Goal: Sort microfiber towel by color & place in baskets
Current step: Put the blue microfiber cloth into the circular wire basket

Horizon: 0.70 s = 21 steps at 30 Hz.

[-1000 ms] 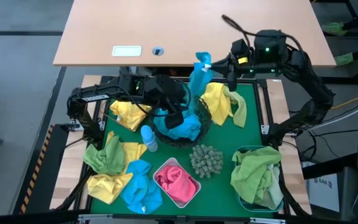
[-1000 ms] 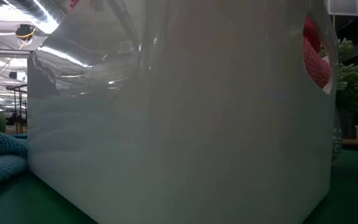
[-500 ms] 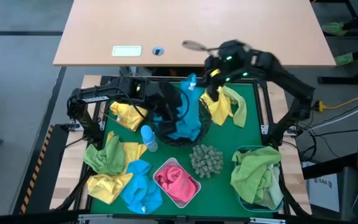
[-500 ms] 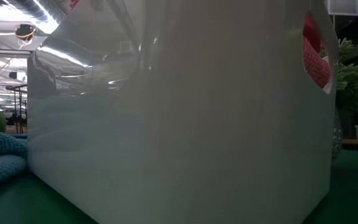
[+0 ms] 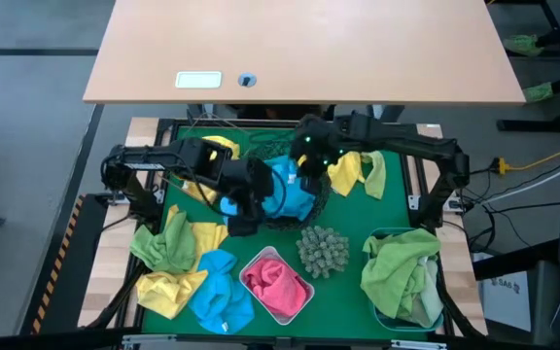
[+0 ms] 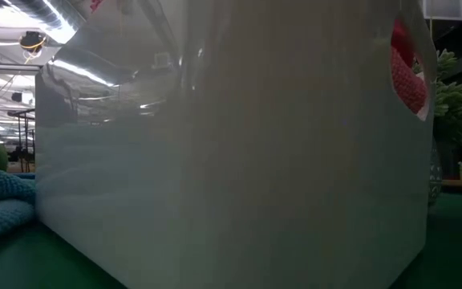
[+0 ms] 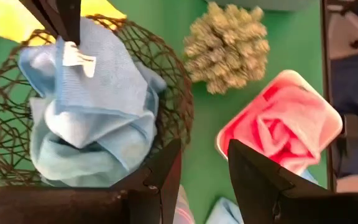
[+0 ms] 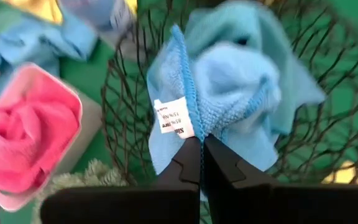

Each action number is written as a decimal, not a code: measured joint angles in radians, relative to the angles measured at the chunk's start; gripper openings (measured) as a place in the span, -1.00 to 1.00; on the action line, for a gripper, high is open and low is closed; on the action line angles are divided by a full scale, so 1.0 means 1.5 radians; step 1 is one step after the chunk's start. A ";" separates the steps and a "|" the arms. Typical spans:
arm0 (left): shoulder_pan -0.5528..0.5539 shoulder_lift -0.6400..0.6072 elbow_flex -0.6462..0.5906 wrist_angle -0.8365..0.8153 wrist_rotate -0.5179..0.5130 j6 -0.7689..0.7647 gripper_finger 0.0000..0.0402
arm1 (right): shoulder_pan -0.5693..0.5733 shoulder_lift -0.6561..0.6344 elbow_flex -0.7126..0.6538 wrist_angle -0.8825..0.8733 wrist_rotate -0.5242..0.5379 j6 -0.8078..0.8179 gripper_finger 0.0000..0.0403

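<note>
Right gripper [image 8: 196, 152]: fingers pinched tight on the labelled edge of a blue towel [image 8: 229, 93], hanging it over the black wire bowl [image 5: 311, 199] at mat centre.
Left gripper [image 7: 204, 165]: jaws partly apart with nothing between them, just off the bowl's 8 o'clock rim; in the high view its fingers are hidden under the arm.
Bowl contents: more blue cloth bunched inside; how many pieces, cannot tell.
White tub [image 5: 261, 262]: 6 o'clock, pink towel [image 5: 278, 285] inside; fills the low view, blocking nearly everything.
Blue tub [image 5: 382, 316]: 4 o'clock, almost buried under green towels [image 5: 402, 267].
Spiky ball [image 5: 323, 250]: between bowl and tubs.
Loose towels [image 5: 178, 248]: yellow, green, blue at 8 o'clock.
Yellow towel [image 5: 343, 173]: 2 o'clock, partly covered by the right arm.
</note>
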 joint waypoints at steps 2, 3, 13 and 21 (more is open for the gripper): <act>-0.019 0.000 0.000 -0.005 0.000 0.000 -0.37 | 0.004 0.000 -0.030 0.003 0.000 0.000 -0.99; -0.030 0.000 0.000 -0.008 0.000 -0.002 -0.37 | 0.007 0.000 -0.045 0.008 0.000 0.000 -0.99; -0.150 0.000 0.000 -0.008 0.000 -0.138 -0.37 | 0.007 0.000 -0.142 0.015 -0.002 0.001 -0.99; -0.256 0.000 -0.020 -0.007 -0.032 -0.267 -0.37 | 0.007 0.000 -0.156 0.019 -0.002 0.002 -0.94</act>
